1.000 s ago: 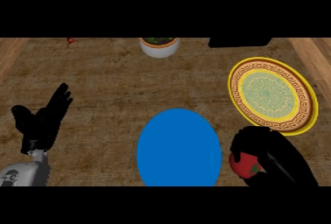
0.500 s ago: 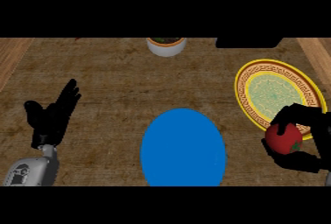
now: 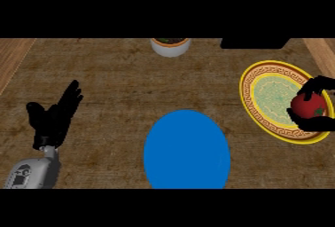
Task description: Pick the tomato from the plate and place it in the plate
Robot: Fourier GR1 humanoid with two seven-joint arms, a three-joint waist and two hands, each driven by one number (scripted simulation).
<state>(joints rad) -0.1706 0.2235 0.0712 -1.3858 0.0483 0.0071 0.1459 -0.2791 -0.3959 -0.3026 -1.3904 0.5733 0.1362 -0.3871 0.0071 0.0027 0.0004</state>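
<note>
The red tomato (image 3: 309, 105) is in the robot's right hand (image 3: 318, 124), at the right edge of the view. The black fingers (image 3: 317, 84) are curled round it, some above and some below, so the tomato is pinched between them. It hangs over the right side of the yellow patterned plate (image 3: 262, 84), and I think it is lifted a little off the plate, but from straight above that is hard to tell.

The blue plate (image 3: 186, 150) lies on the counter (image 3: 118, 80) to the left of the tomato and a bit nearer the robot. It has nothing on it. The tomato is round, so it has no long side to line up. The yellow plate is right under the hand. The blue plate is well apart from it. The right hand is the nearer one to both plates, and it already holds the tomato.

The left hand (image 3: 52, 117) rests at the left side of the view, fingers straight and pointing up, holding nothing.

At the far edge of the counter stands a small white pot (image 3: 170, 46), and beside it a dark thing I cannot make out. No words or labels can be read anywhere
</note>
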